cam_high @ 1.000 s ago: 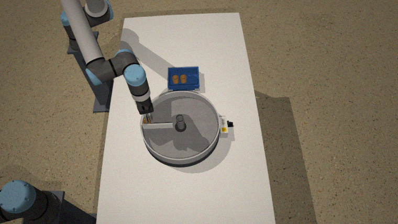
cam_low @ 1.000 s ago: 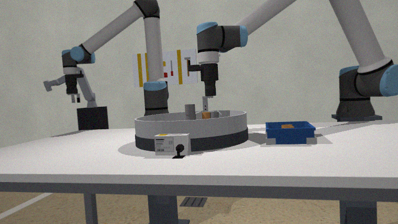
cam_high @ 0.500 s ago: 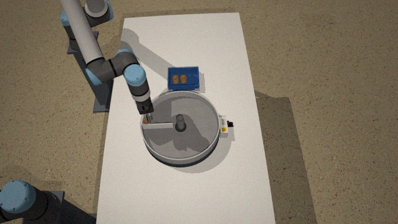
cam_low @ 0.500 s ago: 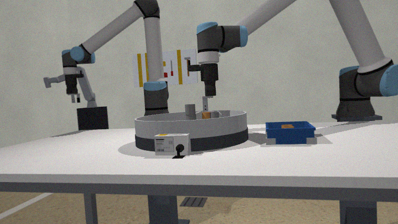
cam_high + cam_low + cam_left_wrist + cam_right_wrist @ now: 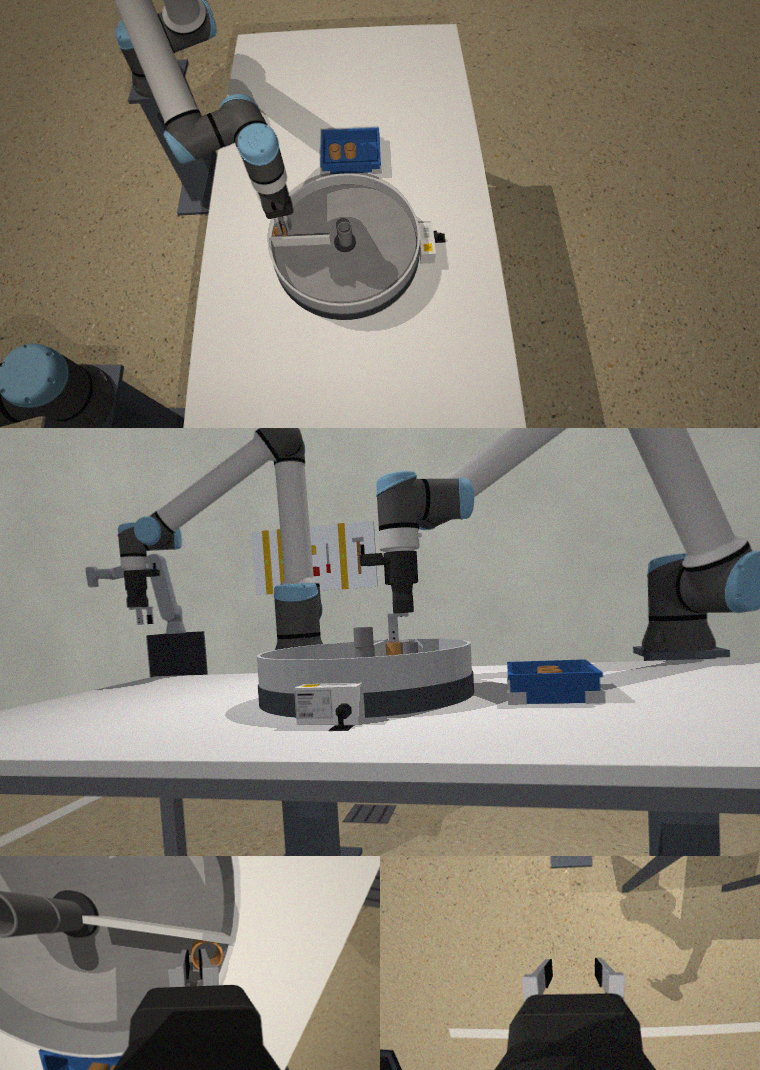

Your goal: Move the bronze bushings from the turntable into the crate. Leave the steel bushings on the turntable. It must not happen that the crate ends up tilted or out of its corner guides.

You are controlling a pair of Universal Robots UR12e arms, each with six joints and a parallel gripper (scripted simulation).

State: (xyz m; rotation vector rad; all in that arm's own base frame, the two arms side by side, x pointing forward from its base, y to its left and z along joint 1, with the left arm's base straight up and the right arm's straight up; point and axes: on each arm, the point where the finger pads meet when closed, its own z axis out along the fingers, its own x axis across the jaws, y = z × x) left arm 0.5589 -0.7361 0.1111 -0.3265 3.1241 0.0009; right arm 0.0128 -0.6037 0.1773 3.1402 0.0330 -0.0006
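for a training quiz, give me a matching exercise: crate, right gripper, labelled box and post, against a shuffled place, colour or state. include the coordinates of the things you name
1 crate [image 5: 349, 166] [image 5: 555, 685] [image 5: 81, 1059]
2 right gripper [image 5: 144, 620] [image 5: 573, 972]
3 labelled box [image 5: 427, 241] [image 5: 328, 704]
4 post [image 5: 344, 233] [image 5: 363, 638] [image 5: 29, 915]

a in the middle of the turntable [image 5: 393, 296] [image 5: 414, 672] [image 5: 230, 904]
b open
c blue
d outside the turntable, beside its wall

Pairs: 1-c, 2-b, 3-d, 4-a

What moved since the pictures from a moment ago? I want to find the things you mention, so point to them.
Nothing that I can see. The left gripper [image 5: 281, 231] [image 5: 393, 638] [image 5: 194, 958] stayed at the orange ring [image 5: 393, 648] [image 5: 221, 955], the right gripper [image 5: 144, 622] [image 5: 573, 967] stayed open, and the blue box [image 5: 351, 167] [image 5: 563, 689] [image 5: 47, 1061] stayed put with its two rings [image 5: 335, 152].
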